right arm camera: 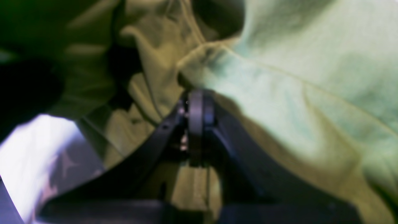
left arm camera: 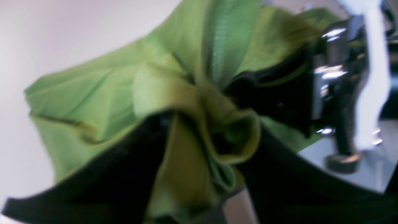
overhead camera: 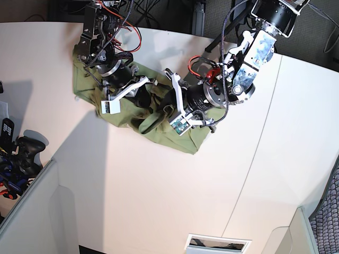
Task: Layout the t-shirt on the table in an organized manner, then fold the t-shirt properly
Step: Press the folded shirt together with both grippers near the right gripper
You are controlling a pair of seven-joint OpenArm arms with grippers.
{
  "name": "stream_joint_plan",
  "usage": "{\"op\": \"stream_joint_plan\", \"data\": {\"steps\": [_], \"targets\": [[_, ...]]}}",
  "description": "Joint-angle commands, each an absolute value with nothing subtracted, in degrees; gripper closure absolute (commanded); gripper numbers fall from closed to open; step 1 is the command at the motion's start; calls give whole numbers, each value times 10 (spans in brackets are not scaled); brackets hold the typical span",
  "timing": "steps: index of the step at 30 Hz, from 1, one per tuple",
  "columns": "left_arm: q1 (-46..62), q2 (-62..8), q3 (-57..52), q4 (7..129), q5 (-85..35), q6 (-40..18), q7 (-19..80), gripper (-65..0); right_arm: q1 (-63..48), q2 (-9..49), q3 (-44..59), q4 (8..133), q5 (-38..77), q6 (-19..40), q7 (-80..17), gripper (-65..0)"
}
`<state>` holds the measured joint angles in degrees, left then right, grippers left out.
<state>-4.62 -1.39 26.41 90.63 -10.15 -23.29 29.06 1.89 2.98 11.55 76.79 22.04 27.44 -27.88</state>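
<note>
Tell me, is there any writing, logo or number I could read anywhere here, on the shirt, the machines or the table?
None can be read.
The t-shirt: plain green, no print or label showing.
The table: bare white, no markings.
Small green tag by the left hand: too small to read.
Black device at the table's edge: pale marks, too small to read.

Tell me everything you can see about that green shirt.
The t-shirt is plain olive-green soft fabric, crumpled and bunched, not spread flat. It lies on the white table near its far edge, between both arms. The right gripper is shut on a fold; the left gripper has bunched cloth between its jaws.
</note>
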Motion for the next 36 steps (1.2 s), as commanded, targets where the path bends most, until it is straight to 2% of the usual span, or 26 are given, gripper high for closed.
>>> {"op": "stream_joint_plan", "data": {"steps": [1,3,13,20,22,25,26,36], "targets": [[-57,-6,271,915,-110,-243,269,-320,25,31,115,773,218,275,-285,0],[-57,-5,283,915,-110,-243,268,-344,25,31,115,773,218,275,-285,0],[-81,22,291,921,-158,-262,268,-344,25,32,115,773,204,275,-285,0],[-87,20,256,974,-195,-264,294,-338,24,43,115,808,206,275,-285,0],[-87,20,239,974,-193,-266,294,-258,22,46,115,830,206,275,-291,0],[-87,11,221,971,-165,-266,275,-74,22,54,117,865,208,275,-305,0],[-87,5,218,968,-155,-266,264,-45,22,57,117,877,209,275,-305,0],[-87,-32,217,832,-108,-266,185,-37,22,79,132,958,211,275,-314,0]]}}
